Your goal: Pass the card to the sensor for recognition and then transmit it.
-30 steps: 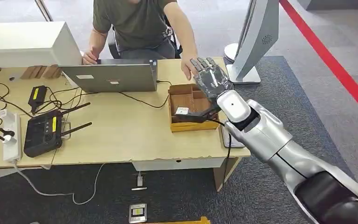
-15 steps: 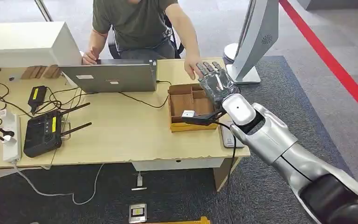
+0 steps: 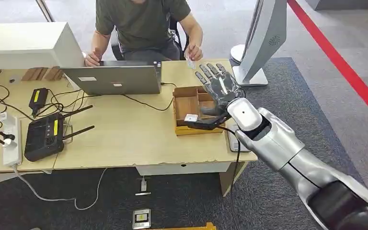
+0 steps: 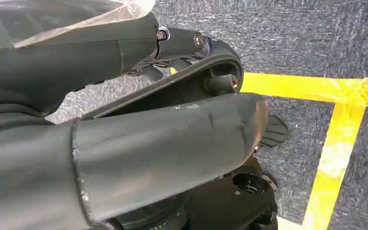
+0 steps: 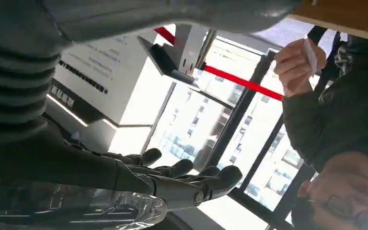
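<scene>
Hovering over the cardboard box, right hand spread, empty; no legible writing.

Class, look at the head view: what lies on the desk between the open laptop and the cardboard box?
In the head view, a thin black cable runs across bare desk between the laptop and the box.
</scene>
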